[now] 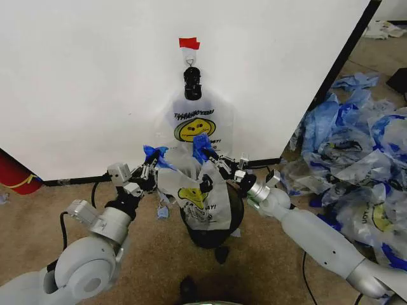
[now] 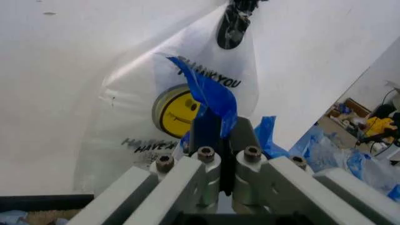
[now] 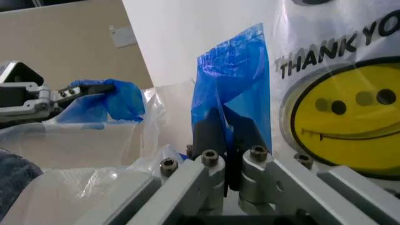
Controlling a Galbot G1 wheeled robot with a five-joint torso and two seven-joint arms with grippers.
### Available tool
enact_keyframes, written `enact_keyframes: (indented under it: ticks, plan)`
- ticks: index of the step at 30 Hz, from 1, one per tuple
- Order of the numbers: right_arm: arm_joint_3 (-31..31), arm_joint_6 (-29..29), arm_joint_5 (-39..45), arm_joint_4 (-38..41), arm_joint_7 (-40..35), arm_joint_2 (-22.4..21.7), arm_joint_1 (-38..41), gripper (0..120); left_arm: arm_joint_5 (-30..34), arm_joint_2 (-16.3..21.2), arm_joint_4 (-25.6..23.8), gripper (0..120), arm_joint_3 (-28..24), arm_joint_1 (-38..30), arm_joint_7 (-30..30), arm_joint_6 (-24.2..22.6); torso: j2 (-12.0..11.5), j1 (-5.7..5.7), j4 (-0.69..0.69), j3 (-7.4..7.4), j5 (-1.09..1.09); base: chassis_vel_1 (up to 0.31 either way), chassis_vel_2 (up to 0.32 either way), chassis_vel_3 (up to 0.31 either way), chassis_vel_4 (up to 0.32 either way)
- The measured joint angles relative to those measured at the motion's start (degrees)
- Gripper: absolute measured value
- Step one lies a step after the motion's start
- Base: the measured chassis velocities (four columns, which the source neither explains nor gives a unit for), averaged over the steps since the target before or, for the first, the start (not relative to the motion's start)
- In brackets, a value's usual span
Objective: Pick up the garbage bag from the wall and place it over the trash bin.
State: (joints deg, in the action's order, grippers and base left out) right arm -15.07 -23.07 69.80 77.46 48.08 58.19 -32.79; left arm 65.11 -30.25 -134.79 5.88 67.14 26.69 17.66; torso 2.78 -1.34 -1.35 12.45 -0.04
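A garbage bag (image 1: 194,194) with a yellow smiley face is stretched between both grippers, hanging over the black wire-mesh trash bin (image 1: 236,213) on the floor. My left gripper (image 1: 151,166) is shut on one blue handle (image 2: 212,101). My right gripper (image 1: 213,157) is shut on the other blue handle (image 3: 240,79). The bag's body drapes down the front of the bin. Behind it, a second smiley "THANK YOU" bag (image 1: 194,121) hangs on the white wall (image 1: 82,76) from a black clip (image 1: 192,82) under red tape (image 1: 189,43).
A heap of bluish plastic bags (image 1: 356,152) covers the floor to the right of the wall's black edge. A red cylinder (image 1: 16,175) stands at the far left by the wall base. A black cable (image 1: 63,225) lies beside my left arm.
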Motion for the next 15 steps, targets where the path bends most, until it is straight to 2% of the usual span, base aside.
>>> enact_keyframes:
  ticks: [6, 15]
  plan:
    - [2.22, -0.46, -1.09, 1.69, 0.03, -1.20, -1.49, 0, -1.46, -0.93, 1.32, 0, -0.60, 0.33, -0.46, 0.20, 0.01, 0.00, 0.00, 0.00, -0.01, 0.000, 0.000, 0.000, 0.000]
    - [6.08, -1.41, -3.11, 2.87, 1.30, -6.91, -4.37, 0, -5.17, -2.78, 4.00, 0, -4.36, 0.58, -2.02, 1.16, 0.01, 0.00, -0.02, 0.00, -0.01, 0.000, 0.000, 0.000, 0.000]
